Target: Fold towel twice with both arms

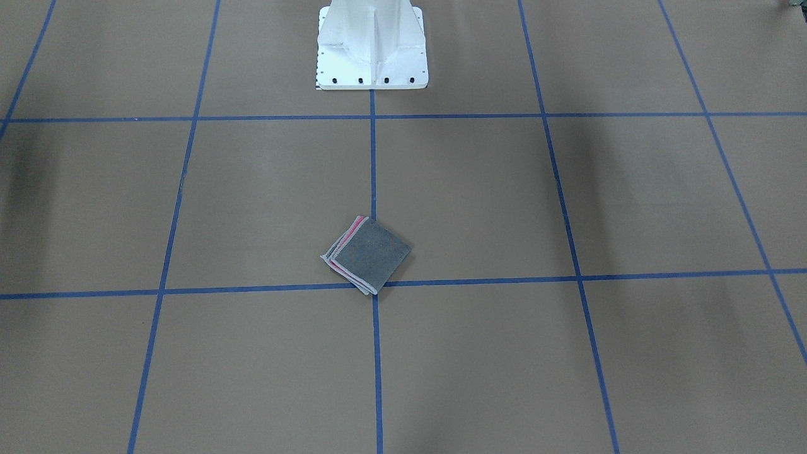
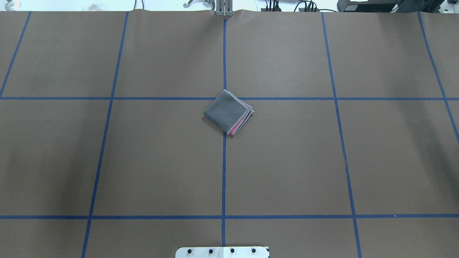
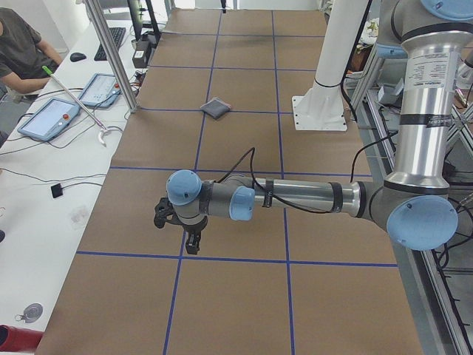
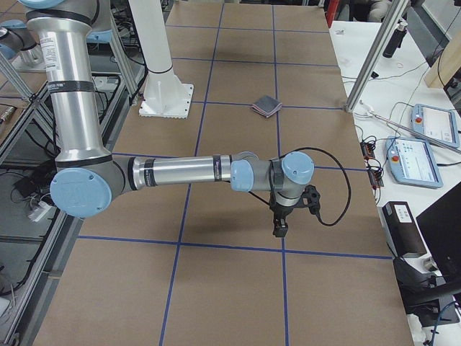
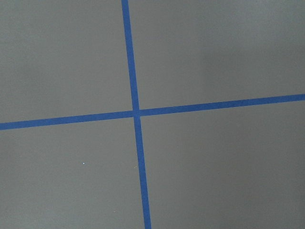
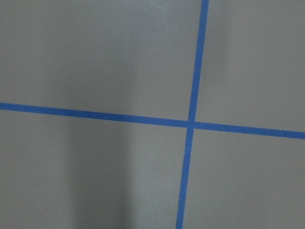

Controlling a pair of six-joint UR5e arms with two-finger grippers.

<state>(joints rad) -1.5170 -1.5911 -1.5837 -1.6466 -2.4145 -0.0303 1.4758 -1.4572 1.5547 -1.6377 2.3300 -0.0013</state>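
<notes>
Towel [image 2: 228, 111] lying folded small, grey face up, over mid-table blue tape [image 2: 224, 161], well apart from left gripper [image 3: 192, 246] and right gripper [image 4: 279, 229], fingers spread wide open; likely finished, so keep both arms clear of the stacked layers.

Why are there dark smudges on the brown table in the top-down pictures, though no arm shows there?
Overhead exterior: soft, blurred shadows down the table at both sides, sharp towel between. Exterior left and right: the left arm and right arm hang over those ends, likely casting them. Right wrist-mounted: a dim band at lower left.
</notes>
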